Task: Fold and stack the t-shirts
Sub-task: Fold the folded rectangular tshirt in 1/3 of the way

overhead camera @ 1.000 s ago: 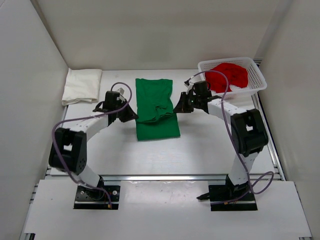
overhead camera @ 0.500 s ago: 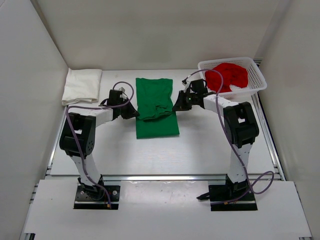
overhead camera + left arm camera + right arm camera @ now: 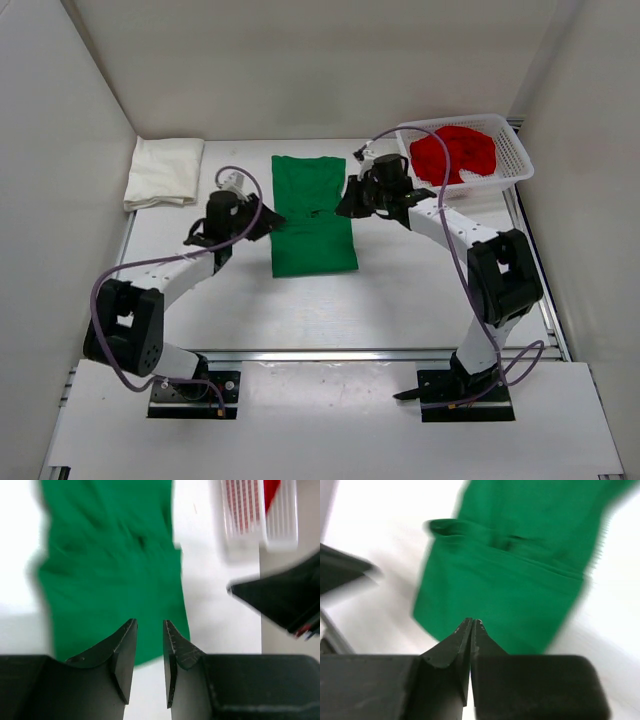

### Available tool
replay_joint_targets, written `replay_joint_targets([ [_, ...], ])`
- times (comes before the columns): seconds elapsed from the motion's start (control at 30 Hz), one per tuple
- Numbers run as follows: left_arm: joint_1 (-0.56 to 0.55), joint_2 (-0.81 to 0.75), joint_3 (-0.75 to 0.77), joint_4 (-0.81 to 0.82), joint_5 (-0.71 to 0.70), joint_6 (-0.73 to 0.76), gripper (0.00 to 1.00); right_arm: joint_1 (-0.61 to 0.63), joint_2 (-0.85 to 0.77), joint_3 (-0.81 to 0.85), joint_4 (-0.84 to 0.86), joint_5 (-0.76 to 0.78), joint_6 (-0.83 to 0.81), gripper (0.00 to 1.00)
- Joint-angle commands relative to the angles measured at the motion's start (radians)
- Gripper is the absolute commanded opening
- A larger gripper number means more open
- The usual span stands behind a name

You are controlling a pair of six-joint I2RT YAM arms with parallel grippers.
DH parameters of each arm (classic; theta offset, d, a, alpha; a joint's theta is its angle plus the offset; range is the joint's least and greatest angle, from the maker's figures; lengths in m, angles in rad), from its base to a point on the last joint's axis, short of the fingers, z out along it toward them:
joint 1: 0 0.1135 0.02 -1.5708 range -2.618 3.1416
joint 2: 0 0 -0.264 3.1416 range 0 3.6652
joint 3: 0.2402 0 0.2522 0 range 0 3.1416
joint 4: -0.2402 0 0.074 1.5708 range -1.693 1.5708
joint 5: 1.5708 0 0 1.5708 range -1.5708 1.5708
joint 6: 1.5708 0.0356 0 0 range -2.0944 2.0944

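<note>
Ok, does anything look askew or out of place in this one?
Nothing spilled or damaged. The green t-shirt has a rumpled ridge across its middle; the red t-shirt sits bunched, unfolded, in the basket. The cream t-shirt lies folded far-left.

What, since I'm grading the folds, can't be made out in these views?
1. Green t-shirt: both wrist views are smeared by motion blur, so its creases are unreadable.
2. Red t-shirt: in the top view, its own bunched cloth covers its lower part.
3. Cream t-shirt: top view only, too small to count layers.
</note>
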Motion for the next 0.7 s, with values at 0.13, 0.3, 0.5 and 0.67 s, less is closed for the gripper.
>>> replay_joint_targets([
  [0.13,-0.143,0.081,-0.149,0.115,-0.013,-0.031,0.36,0.132,0.112,0.028,0.088,-0.049,-0.009,0.00],
  [0.3,-0.123,0.132,-0.202,0.109,-0.007,-0.004,0.35,0.134,0.192,0.016,0.138,-0.097,0.048,0.00],
  [0.5,-0.133,0.098,-0.318,0.149,-0.004,-0.010,0.36,0.113,0.148,-0.223,0.289,-0.109,0.128,0.00],
  [0.67,-0.127,-0.014,-0.362,0.097,0.010,0.012,0.36,0.119,0.051,-0.341,0.321,-0.127,0.140,0.00],
])
